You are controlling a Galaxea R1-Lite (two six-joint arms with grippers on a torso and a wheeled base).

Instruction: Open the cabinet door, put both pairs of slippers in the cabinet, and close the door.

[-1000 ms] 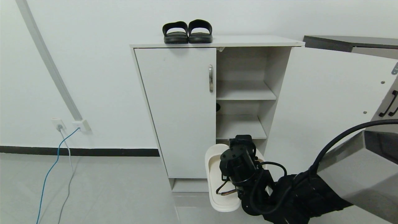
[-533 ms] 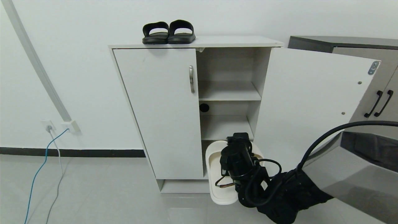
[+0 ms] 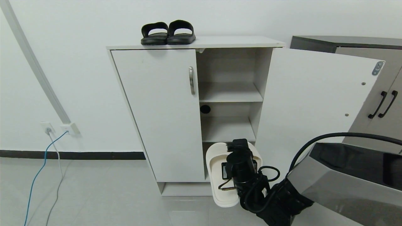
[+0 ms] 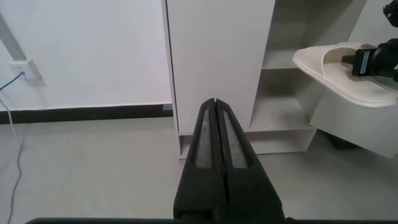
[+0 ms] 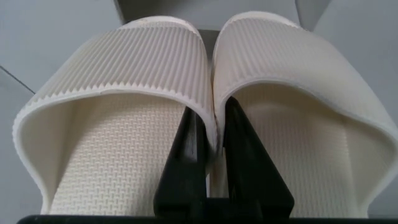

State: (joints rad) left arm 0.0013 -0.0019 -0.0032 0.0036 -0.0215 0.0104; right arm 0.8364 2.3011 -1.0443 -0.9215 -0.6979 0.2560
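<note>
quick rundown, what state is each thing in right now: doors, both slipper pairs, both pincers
right cabinet door: swung open
left cabinet door: shut
white slippers: pinched together at their inner strap edges, held in the air before the open side
black slippers: side by side on the cabinet top
right pincer: shut on white slippers
left pincer: shut, empty

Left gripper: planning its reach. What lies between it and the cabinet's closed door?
Nothing: the left wrist view shows just bare floor from the left gripper to the closed door.
</note>
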